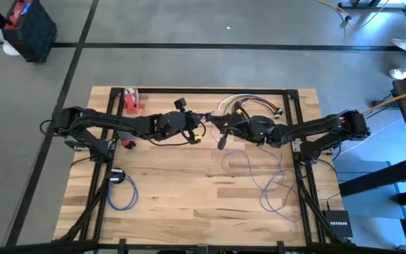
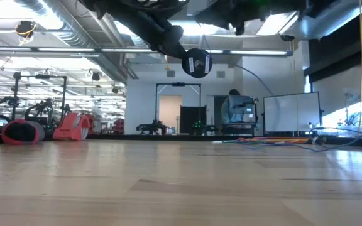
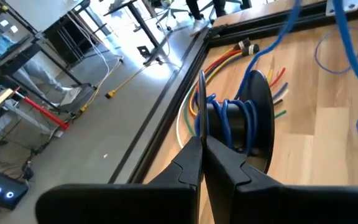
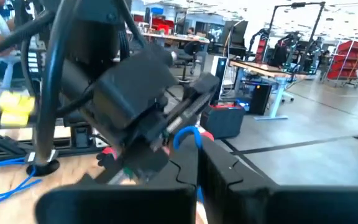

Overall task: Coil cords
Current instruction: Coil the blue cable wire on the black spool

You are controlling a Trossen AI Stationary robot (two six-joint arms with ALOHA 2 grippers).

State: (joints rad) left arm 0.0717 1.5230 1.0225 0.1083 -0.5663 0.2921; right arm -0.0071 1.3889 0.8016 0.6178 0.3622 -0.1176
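Overhead, the high view shows both dark arms meeting above the far middle of the wooden worktop; the left gripper and the right gripper sit almost touching there; a thin blue cord sprawls in loose loops toward the right edge, a second small blue coil lies near the left edge, and a bundle of red, orange and white cords rests along the far edge, uncoiled.

Low view: a black round disc hangs in the air beneath the arms; coloured cords lie flat at the far right.

Left wrist view: this gripper's fingers are pressed together on a thin dark edge of the black spool; blue cord wraps its hub in several turns, the rest trailing off across the wood.

Right wrist view: its fingers look closed on a bit of blue cord; winding seems part done, with much still loose.
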